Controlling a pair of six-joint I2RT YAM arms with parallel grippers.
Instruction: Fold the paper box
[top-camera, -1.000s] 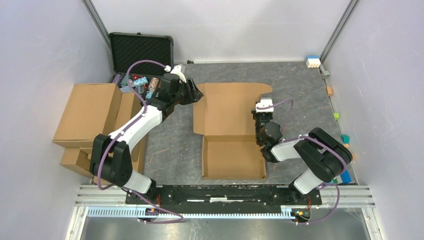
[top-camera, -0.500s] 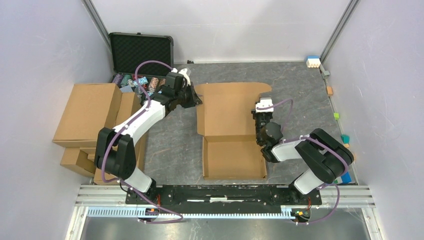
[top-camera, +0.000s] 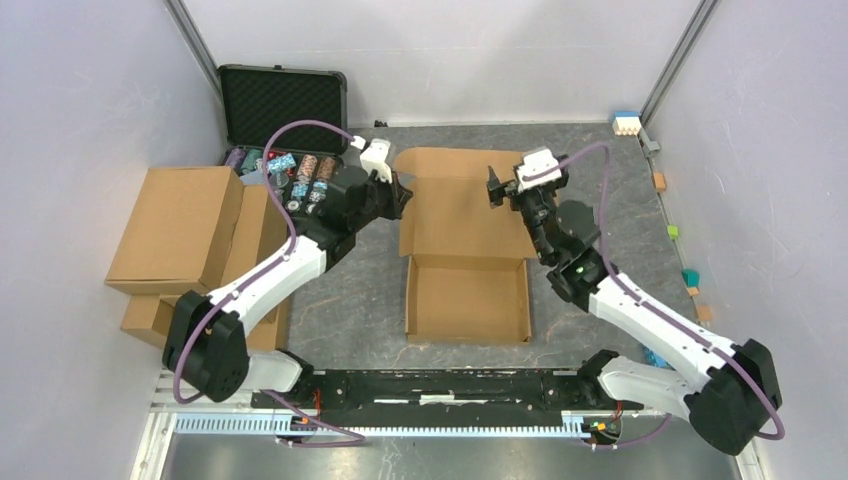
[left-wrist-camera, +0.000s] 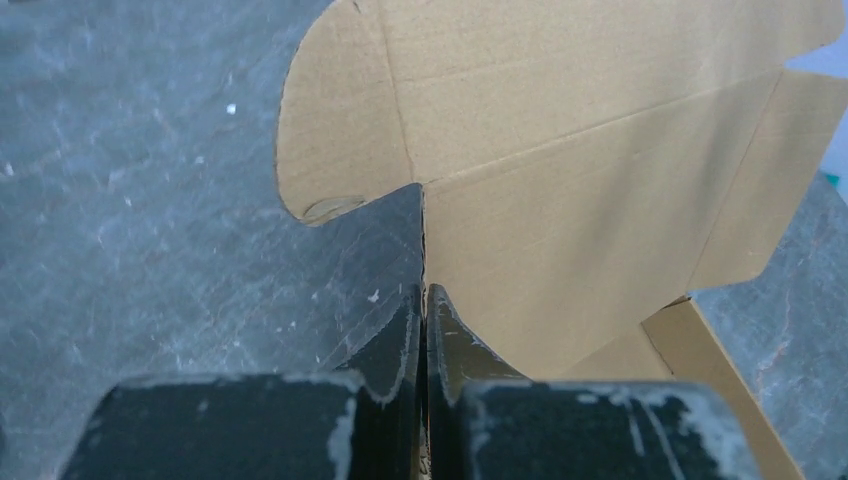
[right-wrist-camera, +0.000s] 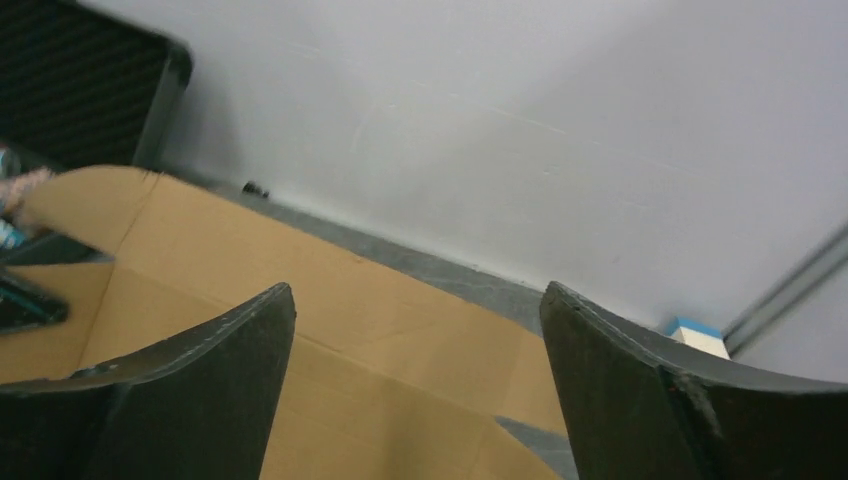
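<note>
The paper box (top-camera: 465, 300) is brown cardboard in the middle of the table, with a shallow tray nearest the arms and its lid panel (top-camera: 455, 205) tilted up behind it. My left gripper (top-camera: 398, 197) is shut on the lid's left edge. In the left wrist view the cardboard (left-wrist-camera: 560, 200) runs straight into the closed fingertips (left-wrist-camera: 425, 300), with the rounded side flap (left-wrist-camera: 340, 130) beyond them. My right gripper (top-camera: 497, 190) hovers open over the lid's right part. In the right wrist view its fingers (right-wrist-camera: 250, 340) stand wide apart above the cardboard (right-wrist-camera: 330, 330), holding nothing.
A black foam-lined case (top-camera: 283, 105) stands open at the back left, with small colourful items (top-camera: 290, 168) in front of it. Bulky brown cartons (top-camera: 180, 230) are piled at the left. Small coloured blocks (top-camera: 626, 122) lie along the right wall.
The left gripper has shut on the lid's left edge and the box has slid back a little. The right gripper has let go of the box's right side, opened, and swung up and back over the lid.
</note>
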